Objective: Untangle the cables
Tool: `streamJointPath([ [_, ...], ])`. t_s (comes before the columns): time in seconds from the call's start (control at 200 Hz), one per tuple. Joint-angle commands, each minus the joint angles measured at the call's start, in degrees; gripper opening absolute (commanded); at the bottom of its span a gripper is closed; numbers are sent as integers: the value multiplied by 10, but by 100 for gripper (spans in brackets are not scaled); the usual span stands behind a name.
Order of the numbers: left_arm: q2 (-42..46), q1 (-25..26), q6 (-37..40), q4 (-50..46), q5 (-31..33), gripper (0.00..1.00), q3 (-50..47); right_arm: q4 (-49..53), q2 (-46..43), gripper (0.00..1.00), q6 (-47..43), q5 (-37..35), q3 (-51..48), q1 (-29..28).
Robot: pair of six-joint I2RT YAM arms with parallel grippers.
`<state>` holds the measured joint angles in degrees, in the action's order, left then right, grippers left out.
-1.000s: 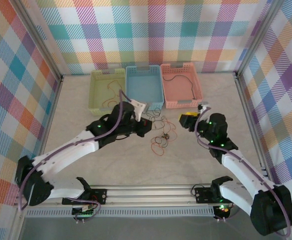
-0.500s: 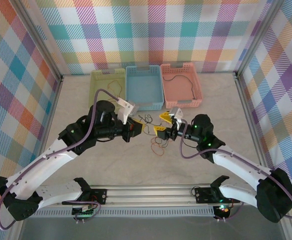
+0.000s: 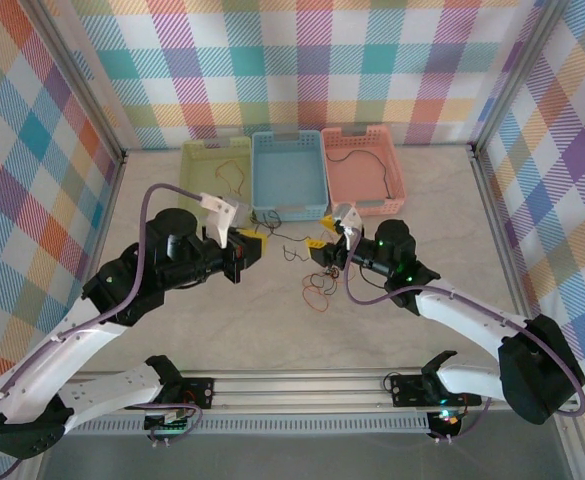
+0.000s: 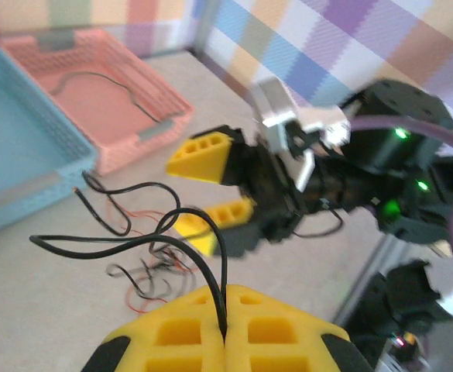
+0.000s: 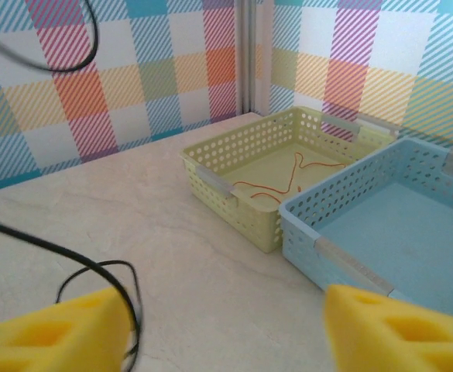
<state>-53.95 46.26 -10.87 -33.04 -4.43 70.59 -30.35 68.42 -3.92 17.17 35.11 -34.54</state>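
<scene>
Your left end effector (image 4: 226,341) pinches a black cable (image 4: 133,240); the other cables (image 3: 319,285) lie tangled beside your right end effector (image 5: 226,329), jaws wide. Pull too hard and the knot may tighten, or the cable slip.

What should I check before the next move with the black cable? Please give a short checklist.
1. Left gripper shut on the black cable: ok.
2. Right gripper open, ready to grasp: ok.
3. Black cable between the right gripper's fingers: cannot tell; it passes close to one of them.
4. Held cable free of the tangle on the table: cannot tell.
5. Pink basket holds another black cable, so a sorting place exists: ok.
</scene>
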Motion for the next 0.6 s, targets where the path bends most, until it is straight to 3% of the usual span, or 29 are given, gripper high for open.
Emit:
streamJointPath([
  [0.0, -49, -22, -1, 24, 75, 0, 40, -29, -17, 75, -5, 22, -18, -2],
  [0.2, -226, -128, -19, 54, 30, 0, 149, 30, -49, 80, -42, 66, -32, -2],
  [0.28, -304, -162, -30, 70, 8, 0, 201, 19, -56, 80, -48, 50, -51, -2],
  [0.595, -610, -212, -26, 33, -26, 0, 461, 3, -48, 80, -49, 11, -63, -1],
])
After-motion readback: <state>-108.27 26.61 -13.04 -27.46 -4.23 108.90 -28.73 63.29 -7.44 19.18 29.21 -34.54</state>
